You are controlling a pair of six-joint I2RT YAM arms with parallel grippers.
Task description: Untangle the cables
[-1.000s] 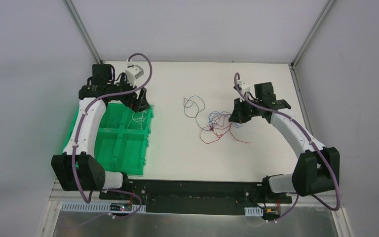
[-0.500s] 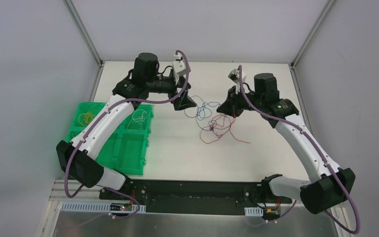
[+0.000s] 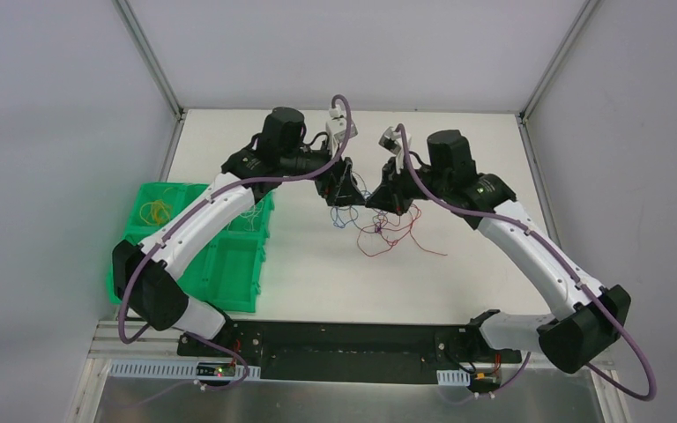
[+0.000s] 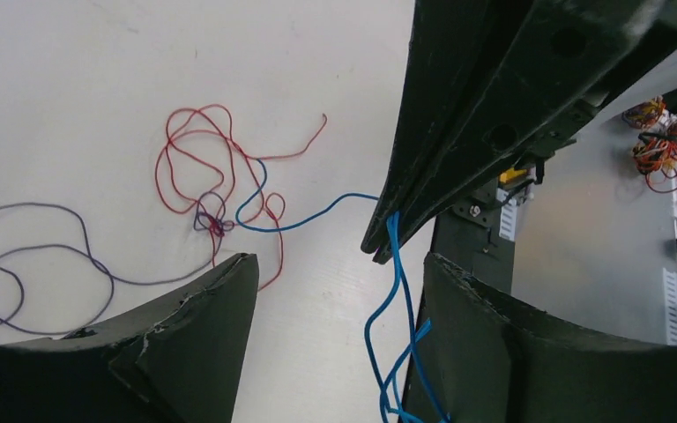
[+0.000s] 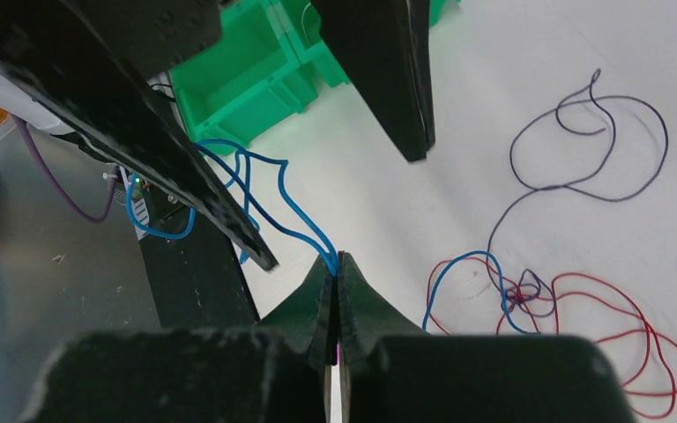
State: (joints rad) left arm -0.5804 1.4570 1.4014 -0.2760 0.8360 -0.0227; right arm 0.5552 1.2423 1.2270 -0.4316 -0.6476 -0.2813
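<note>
Both arms reach for the middle of the white table [image 3: 300,273], elbows bowed outward and wrists nearly meeting above the tangle of cables [image 3: 388,231]. The right gripper [image 5: 336,269] has its fingertips pressed together on the blue cable [image 5: 269,189], which hangs in loops lifted off the surface. The left gripper [image 4: 339,264] faces it with fingers spread, one on each side of the dangling blue strands, which pass between them with no visible grip. Below, the red cable [image 4: 185,145] and the purple cable [image 4: 44,256] lie knotted together on the table, and one run of blue leads from that knot up to the right gripper's tip. A second ago the left arm was folded over the green bin [image 3: 229,260] at the left edge, while the right gripper sat low at the tangle's right side. Since then the left arm has swung across to the centre, and the right has risen and shifted left, with the blue loops now up off the heap.
</note>
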